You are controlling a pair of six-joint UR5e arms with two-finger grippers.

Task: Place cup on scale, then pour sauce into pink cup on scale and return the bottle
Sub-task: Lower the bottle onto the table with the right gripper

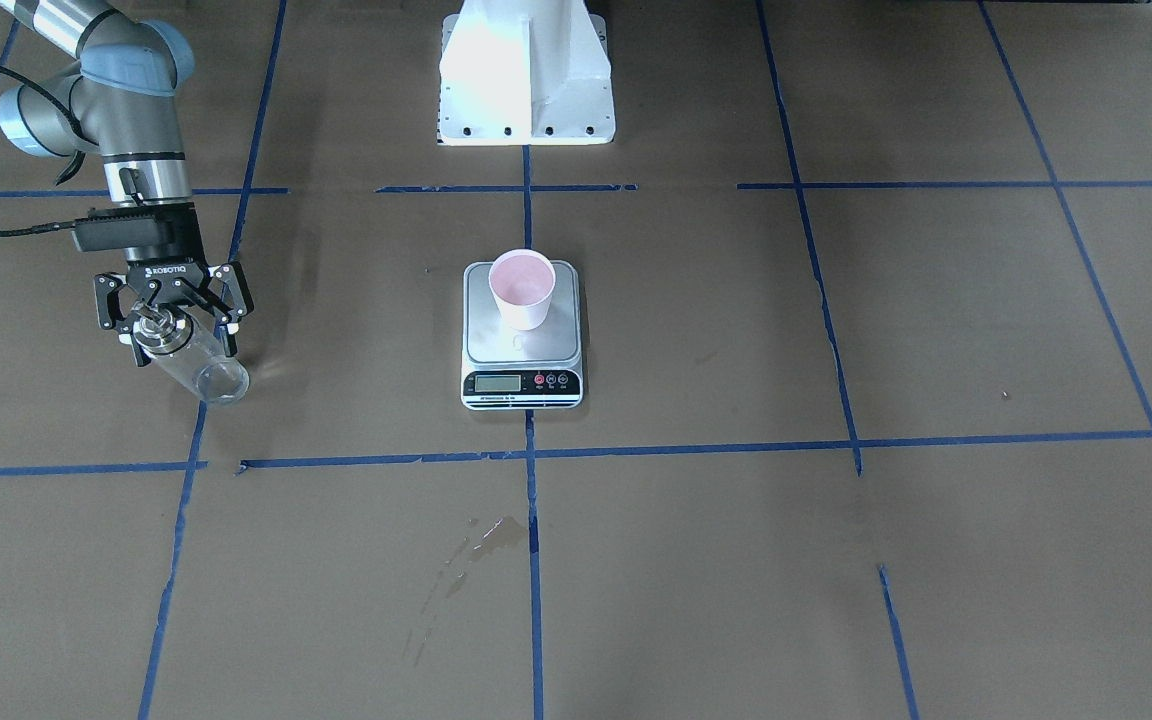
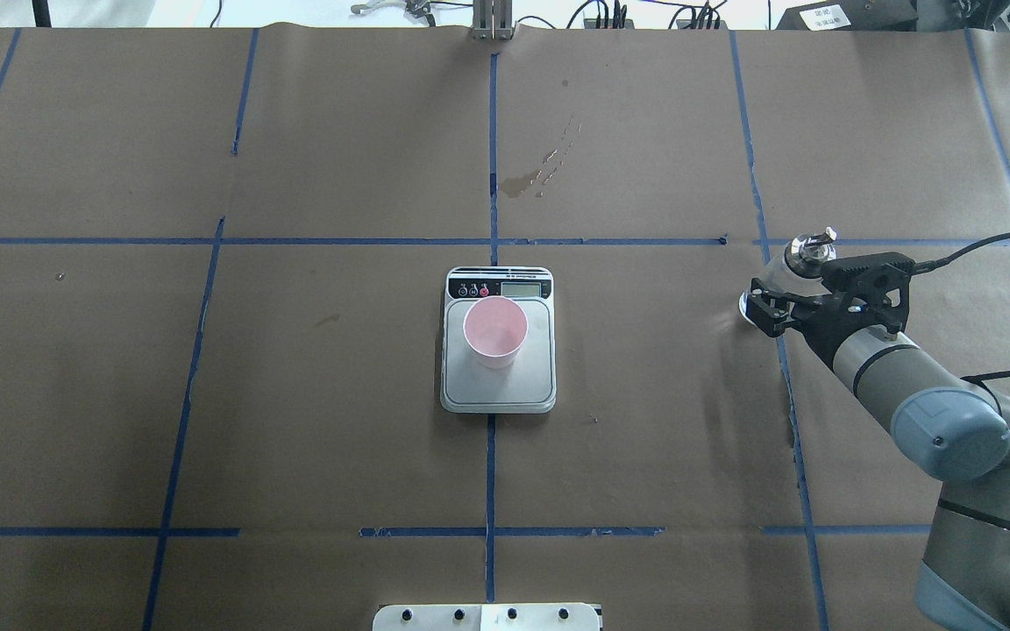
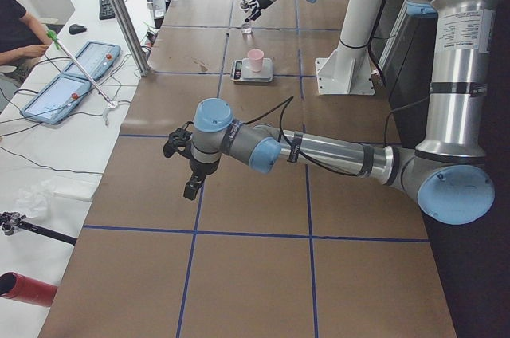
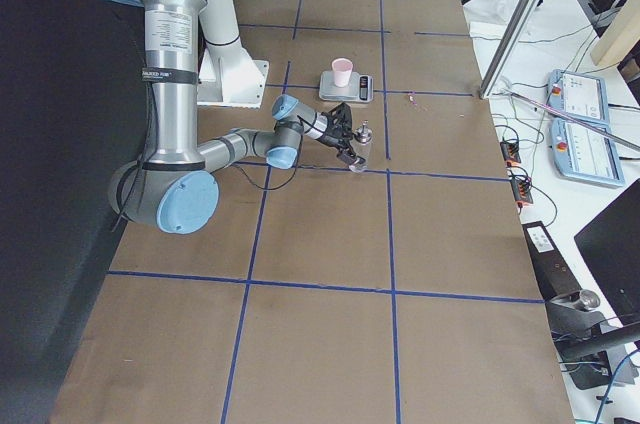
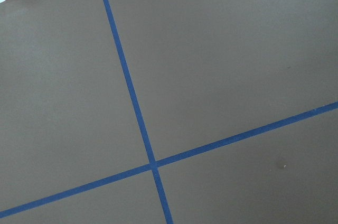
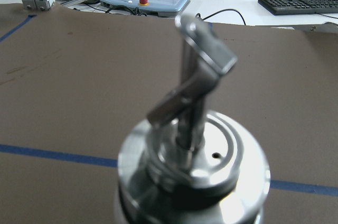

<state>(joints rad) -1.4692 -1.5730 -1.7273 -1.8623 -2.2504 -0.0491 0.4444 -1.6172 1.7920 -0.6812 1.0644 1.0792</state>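
Observation:
The cup (image 1: 523,288), white outside and pink inside, stands upright on the steel platform of the scale (image 1: 496,345) at the table's middle; both also show in the overhead view, the cup (image 2: 494,331) on the scale (image 2: 522,386). The clear glass bottle (image 1: 194,362) with a metal collar and spout stands on the table to the robot's right. My right gripper (image 1: 184,350) is open, with a jaw on each side of the bottle. The right wrist view shows the spout (image 6: 203,71) close up. My left gripper (image 3: 180,170) hangs over bare table far from the scale; it is open.
A dried sauce stain (image 1: 481,540) marks the brown paper beyond the scale. The white robot base (image 1: 526,80) stands behind the scale. Blue tape lines (image 5: 132,102) grid the table. Operator tablets (image 3: 72,75) lie on a side desk.

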